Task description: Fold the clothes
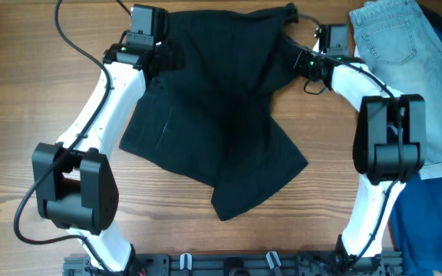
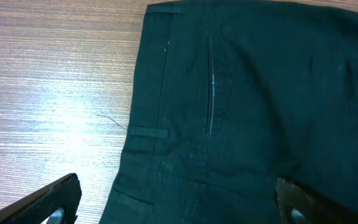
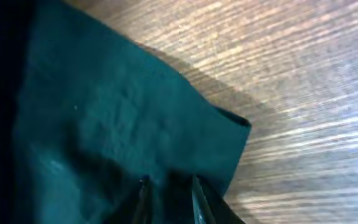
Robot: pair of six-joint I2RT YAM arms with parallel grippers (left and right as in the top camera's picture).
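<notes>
Overhead view first, Ana is asking: where is the black garment (image 1: 213,130) lying?

Ben: It is lying spread and rumpled in the middle of the wooden worktop (image 1: 21,100), between the two arms. Its far edge is reaching the top of the picture, and one corner is pointing toward the robot's base.

Ana: How is the left arm standing?

Ben: It is bending at the elbow near the front left and stretching forward, so the left pincer (image 1: 153,46) is sitting at the far left corner of the garment. In the left wrist view its fingers (image 2: 48,202) are standing wide apart. One is hanging over bare wood and the other over the cloth. The waistband side, with a belt loop (image 2: 148,132) and a slit pocket (image 2: 211,93), is lying ahead of them. It is gripping nothing.

Ana: And the right arm?

Ben: It is mirroring this pose, with the elbow at the right and the forearm reaching inward to the far right corner. The right pincer (image 3: 169,190) is standing narrow, and a fold of the dark cloth is sitting between its fingertips, so it is closing on the garment. The cloth edge near it is throwing a shadow on the wood.

Ana: Is anything else lying there?

Ben: A pair of light blue jeans (image 1: 394,46) is lying at the far right, and the right arm is passing over it in the picture. A darker blue cloth (image 1: 436,222) is lying nearer the front right.
</notes>
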